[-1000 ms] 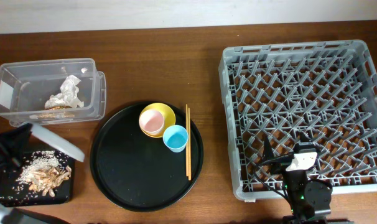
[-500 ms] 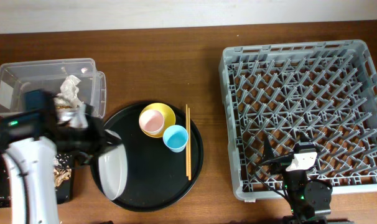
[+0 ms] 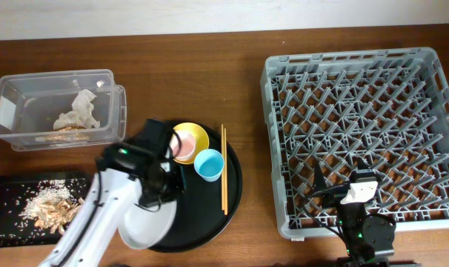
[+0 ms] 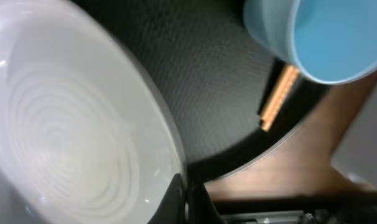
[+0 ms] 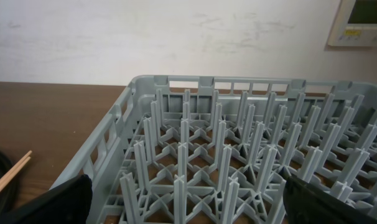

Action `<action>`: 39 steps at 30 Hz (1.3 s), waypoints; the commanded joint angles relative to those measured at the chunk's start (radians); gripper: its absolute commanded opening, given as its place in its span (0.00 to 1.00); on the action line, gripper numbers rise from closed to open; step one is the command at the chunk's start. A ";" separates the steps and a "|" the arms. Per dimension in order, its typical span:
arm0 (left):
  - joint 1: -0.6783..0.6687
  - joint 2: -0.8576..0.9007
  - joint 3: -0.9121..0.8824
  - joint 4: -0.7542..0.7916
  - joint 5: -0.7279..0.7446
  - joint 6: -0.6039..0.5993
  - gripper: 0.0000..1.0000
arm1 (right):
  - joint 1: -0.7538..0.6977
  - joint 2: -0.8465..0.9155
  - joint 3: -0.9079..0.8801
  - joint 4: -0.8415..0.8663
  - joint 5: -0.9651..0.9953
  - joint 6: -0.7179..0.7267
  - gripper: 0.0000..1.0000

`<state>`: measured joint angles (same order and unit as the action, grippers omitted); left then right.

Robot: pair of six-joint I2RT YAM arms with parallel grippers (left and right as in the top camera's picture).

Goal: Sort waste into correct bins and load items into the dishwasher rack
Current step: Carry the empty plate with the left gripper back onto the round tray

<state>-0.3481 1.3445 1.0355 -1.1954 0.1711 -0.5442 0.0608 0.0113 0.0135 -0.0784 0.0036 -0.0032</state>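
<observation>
Left gripper point(image 4: 187, 198) pinches the round pale grey plate point(image 3: 145, 227) by its rim, above the large round black tray's point(image 3: 210, 216) near-left part. Risk: rim grip slips; plate clips small light-blue cup point(image 3: 208, 164) mid-tray. Right gripper point(image 5: 188, 205) wide, empty.

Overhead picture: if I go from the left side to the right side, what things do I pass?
Clear tub → plate → yellow bowl → blue cup → chopsticks → rack
</observation>
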 commanded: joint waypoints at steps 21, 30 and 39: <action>-0.057 -0.012 -0.104 0.163 -0.037 0.026 0.75 | 0.005 -0.005 -0.008 -0.003 0.008 0.004 0.99; -0.050 -0.012 0.155 -0.008 -0.094 0.098 0.67 | 0.005 -0.005 -0.008 -0.003 0.008 0.004 0.98; 0.104 -0.013 0.596 -0.266 -0.408 0.097 0.73 | 0.005 -0.005 -0.008 -0.003 0.008 0.004 0.98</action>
<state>-0.3283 1.3434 1.5139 -1.4120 -0.0746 -0.4629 0.0608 0.0109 0.0135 -0.0788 0.0032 -0.0036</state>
